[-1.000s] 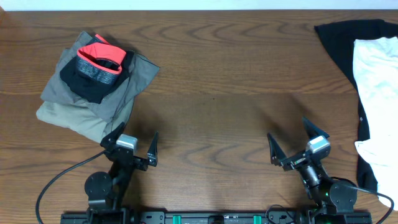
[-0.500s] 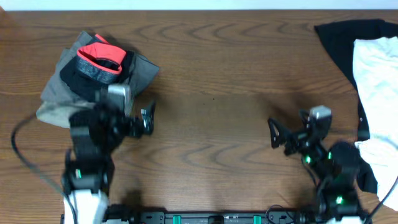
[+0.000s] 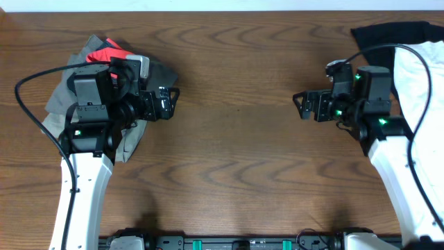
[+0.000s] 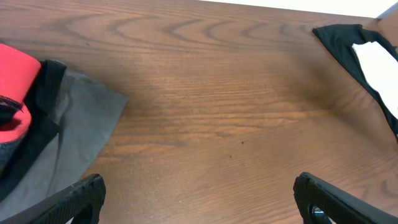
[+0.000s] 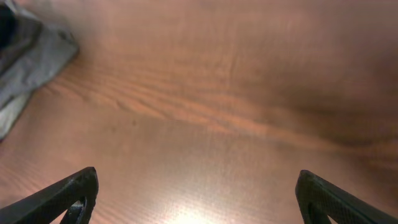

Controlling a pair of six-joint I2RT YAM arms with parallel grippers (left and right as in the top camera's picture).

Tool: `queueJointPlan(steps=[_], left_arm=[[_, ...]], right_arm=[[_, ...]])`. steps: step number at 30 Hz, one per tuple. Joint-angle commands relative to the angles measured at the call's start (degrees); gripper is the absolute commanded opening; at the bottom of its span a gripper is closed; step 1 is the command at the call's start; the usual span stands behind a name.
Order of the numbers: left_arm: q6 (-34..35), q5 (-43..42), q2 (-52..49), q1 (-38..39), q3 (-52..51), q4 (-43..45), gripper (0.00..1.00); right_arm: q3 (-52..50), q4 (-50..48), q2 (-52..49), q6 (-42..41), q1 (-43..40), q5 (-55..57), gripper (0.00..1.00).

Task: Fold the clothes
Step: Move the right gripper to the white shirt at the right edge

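Where the overhead view takes in the whole scene, the broad brown wood-grain tabletop [image 3: 236, 160] fills most of it, its middle bare between the two arms. The clothes lie in two groups, well apart. At the right edge a large white fabric garment [image 3: 424, 83] lies spread over a black fabric garment [image 3: 378, 38], both cut off by the frame; no chest print can be made out on the white one. At the left end sits a stack of folded grey and olive fabric garments [image 4: 84, 127], with a darker black piece and a small red-and-grey fabric item [image 3: 104, 53] on top.

The white-and-black left arm [image 3: 83, 180] reaches up from the near edge, and its wrist hangs over the stack's right side. The left jaws stand spread wide and hold nothing; in the left wrist view the two black fingers [image 4: 81, 196] show at the lower corners with bare wood between them and the grey cloth's edge just beside the left one. The white-and-black right arm [image 3: 395, 173] rises beside the white garment's left edge. The right jaws are likewise spread wide and empty, pointing toward the tabletop's middle, their fingers [image 5: 68, 193] framing only bare wood.
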State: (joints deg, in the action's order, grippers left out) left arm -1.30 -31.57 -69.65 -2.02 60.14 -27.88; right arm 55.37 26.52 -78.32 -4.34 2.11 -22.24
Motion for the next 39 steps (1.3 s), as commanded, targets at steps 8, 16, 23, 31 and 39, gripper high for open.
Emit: queueJointPlan(steps=[8, 16, 23, 31, 39], left_arm=[[-0.59, 9.94, -2.64, 3.39, 1.40, -6.56, 0.98], [-0.52, 14.29, -3.30, 10.12, 1.40, -8.37, 0.98], [-0.48, 14.27, -3.30, 11.43, 1.40, -8.74, 0.98], [-0.50, 14.29, -3.32, 11.43, 1.38, -8.57, 0.98], [-0.48, 14.27, -3.32, 11.43, 1.38, -8.57, 0.98]], right_arm=[[14.62, 11.23, -13.03, -7.74, -8.02, 17.79, 0.99], [31.41, 20.74, -25.51, -9.16, -23.06, 22.23, 0.95], [31.82, 23.08, -32.11, -9.11, -33.77, 22.21, 0.86], [31.82, 21.33, -41.29, -8.90, -37.57, 22.45, 0.70], [32.06, 19.15, -43.36, -8.68, -38.12, 22.88, 0.20]])
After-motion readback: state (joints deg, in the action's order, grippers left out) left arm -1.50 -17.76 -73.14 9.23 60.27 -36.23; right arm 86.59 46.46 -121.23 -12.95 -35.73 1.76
